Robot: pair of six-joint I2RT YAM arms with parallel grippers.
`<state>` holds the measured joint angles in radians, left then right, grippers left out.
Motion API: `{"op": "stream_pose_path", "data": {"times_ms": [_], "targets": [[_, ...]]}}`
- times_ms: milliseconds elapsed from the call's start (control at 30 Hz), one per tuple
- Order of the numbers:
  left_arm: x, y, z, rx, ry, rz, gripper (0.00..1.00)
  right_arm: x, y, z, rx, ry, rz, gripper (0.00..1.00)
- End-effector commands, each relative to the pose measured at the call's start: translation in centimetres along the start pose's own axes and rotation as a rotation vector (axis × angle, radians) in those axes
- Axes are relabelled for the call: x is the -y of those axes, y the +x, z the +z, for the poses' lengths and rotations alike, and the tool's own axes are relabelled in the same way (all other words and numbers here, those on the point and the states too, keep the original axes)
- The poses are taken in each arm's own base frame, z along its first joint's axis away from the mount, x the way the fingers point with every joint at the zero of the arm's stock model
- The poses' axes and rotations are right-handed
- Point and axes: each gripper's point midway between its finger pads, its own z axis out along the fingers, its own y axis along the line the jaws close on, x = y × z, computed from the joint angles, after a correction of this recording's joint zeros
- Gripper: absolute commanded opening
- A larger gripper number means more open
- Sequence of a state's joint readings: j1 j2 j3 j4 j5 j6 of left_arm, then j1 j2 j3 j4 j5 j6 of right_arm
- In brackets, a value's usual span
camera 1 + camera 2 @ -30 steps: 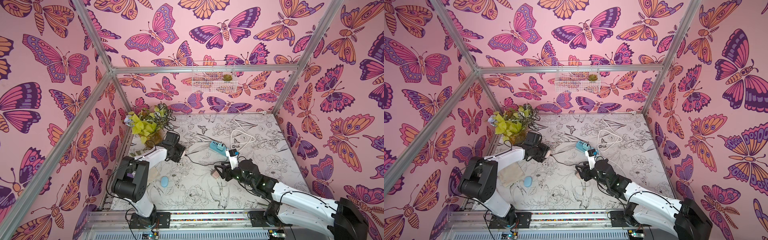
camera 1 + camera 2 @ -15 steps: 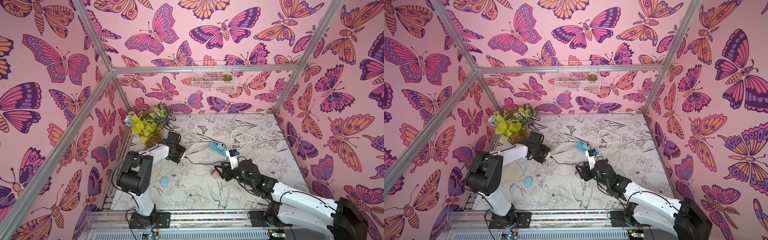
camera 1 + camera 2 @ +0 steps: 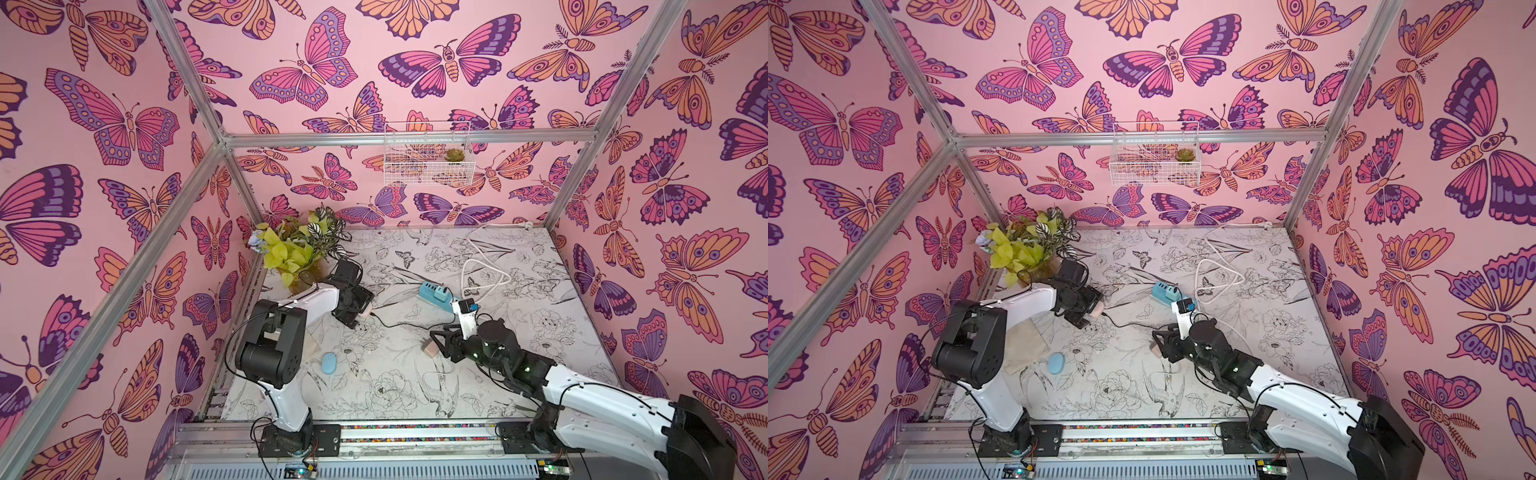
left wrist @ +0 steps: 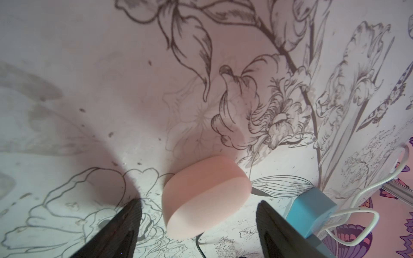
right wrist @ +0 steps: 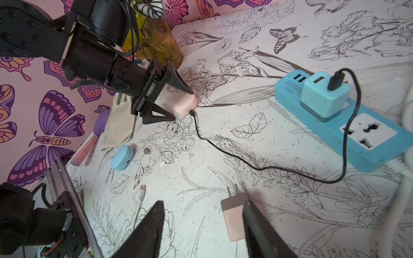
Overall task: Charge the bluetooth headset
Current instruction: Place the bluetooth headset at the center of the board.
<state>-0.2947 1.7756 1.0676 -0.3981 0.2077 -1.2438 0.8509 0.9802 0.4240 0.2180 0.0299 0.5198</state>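
Left wrist view: left gripper [image 4: 199, 202] jaws just spread off pink case [image 4: 201, 189], black cable [image 5: 245, 163] plugged in, likely charging; right gripper [image 5: 203, 202] jaws apart, empty.

Both top views look down on my whole tabletop [image 3: 395, 374]; my wrist cameras sit low and close, sharing the pink case [image 4: 203, 194].

There are two earbud cases, a pink case [image 5: 185, 103] and a blue case [image 5: 122, 157]. Two chargers, a teal charger [image 5: 324, 93] and a pink charger [image 5: 232, 220]. One power strip [image 5: 288, 90], one black cable [image 5: 259, 168], two plants [image 3: 299, 249].
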Motion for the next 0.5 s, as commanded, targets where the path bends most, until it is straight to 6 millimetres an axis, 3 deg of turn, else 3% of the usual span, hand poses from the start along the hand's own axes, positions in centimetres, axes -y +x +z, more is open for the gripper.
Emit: {"op": "stream_pose_path", "data": {"times_ms": [0,267,467], "targets": [[-0.5,-0.3,-1.2,0.026,-0.016,0.036,0.83,0.5,-0.4,-0.5,0.019,0.023,-0.003,0.58],[1.2,0.6,-4.8,0.037,0.092,0.123,0.79,1.3,-0.8,-1.0,0.020,0.082,0.012,0.60],[1.3,2.0,-7.2,0.040,0.155,0.219,0.76,1.7,-0.6,-1.4,-0.068,0.150,-0.001,0.61]]}}
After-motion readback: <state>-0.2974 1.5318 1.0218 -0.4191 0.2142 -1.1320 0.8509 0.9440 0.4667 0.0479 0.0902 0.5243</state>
